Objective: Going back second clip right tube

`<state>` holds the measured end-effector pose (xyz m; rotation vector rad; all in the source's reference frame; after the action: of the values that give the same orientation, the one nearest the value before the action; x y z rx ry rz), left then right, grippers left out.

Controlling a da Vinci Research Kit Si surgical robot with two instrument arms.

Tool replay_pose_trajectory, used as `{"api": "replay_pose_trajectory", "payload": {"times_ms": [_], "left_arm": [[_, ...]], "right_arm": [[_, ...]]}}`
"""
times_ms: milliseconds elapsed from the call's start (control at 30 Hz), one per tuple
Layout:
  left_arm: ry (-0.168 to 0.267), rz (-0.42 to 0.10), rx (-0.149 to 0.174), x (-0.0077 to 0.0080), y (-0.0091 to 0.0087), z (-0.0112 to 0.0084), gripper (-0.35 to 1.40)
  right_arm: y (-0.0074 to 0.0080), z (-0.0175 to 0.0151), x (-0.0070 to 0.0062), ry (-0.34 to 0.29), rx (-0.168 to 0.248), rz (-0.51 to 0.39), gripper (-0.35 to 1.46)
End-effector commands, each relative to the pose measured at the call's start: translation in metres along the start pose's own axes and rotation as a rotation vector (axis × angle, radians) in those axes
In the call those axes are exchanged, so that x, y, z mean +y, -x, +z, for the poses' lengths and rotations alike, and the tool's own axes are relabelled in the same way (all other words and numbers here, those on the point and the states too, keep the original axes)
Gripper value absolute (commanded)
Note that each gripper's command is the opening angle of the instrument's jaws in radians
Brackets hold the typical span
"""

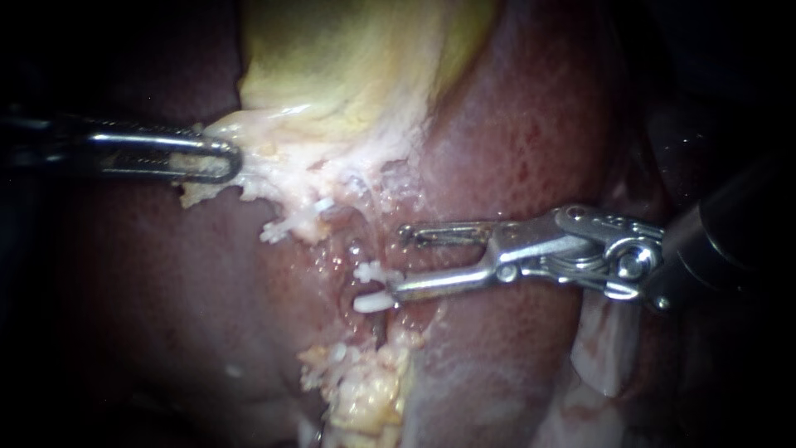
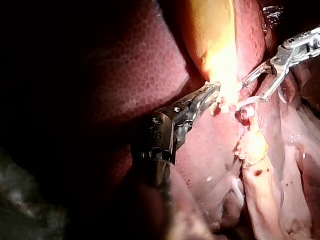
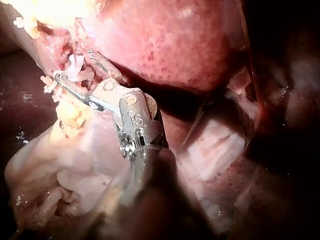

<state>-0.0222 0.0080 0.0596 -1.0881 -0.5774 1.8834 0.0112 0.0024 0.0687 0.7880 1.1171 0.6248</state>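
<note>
My right instrument (image 1: 401, 262) comes in from the right with its jaws open and empty. Two white clips (image 1: 375, 273) (image 1: 371, 303) sit on a reddish tube (image 1: 358, 247) just off the jaw tips, and the lower jaw lies against the lower clip. In the right wrist view the open jaws (image 3: 74, 66) flank a white clip (image 3: 76, 64). My left instrument (image 1: 211, 159) is shut on the pale edge of the gallbladder (image 1: 348, 66), holding it to the left. The left wrist view shows this grip (image 2: 210, 95), with the right instrument (image 2: 254, 86) and a clip (image 2: 245, 103) beyond it.
Dark red liver (image 1: 514, 124) surrounds the site on both sides. A lump of yellow fatty tissue (image 1: 365, 390) lies below the clips. Pale membrane (image 1: 601, 348) hangs under the right instrument's wrist.
</note>
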Motion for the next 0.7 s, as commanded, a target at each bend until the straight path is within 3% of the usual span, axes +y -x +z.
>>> {"api": "replay_pose_trajectory", "payload": {"times_ms": [33, 167, 233, 400, 700], "left_arm": [[0.000, 0.000, 0.000, 0.0000, 0.0000, 0.0000, -0.35], [0.000, 0.000, 0.000, 0.0000, 0.0000, 0.0000, -0.35], [0.000, 0.000, 0.000, 0.0000, 0.0000, -0.0001, -0.35], [0.000, 0.000, 0.000, 0.0000, 0.0000, -0.0002, -0.35], [0.000, 0.000, 0.000, 0.0000, 0.0000, -0.0002, -0.35]], "right_arm": [[0.0000, -0.0001, 0.0000, 0.003, -0.009, -0.023, 0.50], [0.0002, -0.0008, -0.0001, 0.006, -0.027, -0.131, 0.50], [0.0002, -0.0014, -0.0004, 0.014, -0.034, -0.226, 0.50], [-0.0005, -0.0035, -0.0014, 0.035, -0.077, -0.403, 0.50], [-0.0027, -0.0070, -0.0036, 0.057, -0.078, -0.524, 0.50]]}}
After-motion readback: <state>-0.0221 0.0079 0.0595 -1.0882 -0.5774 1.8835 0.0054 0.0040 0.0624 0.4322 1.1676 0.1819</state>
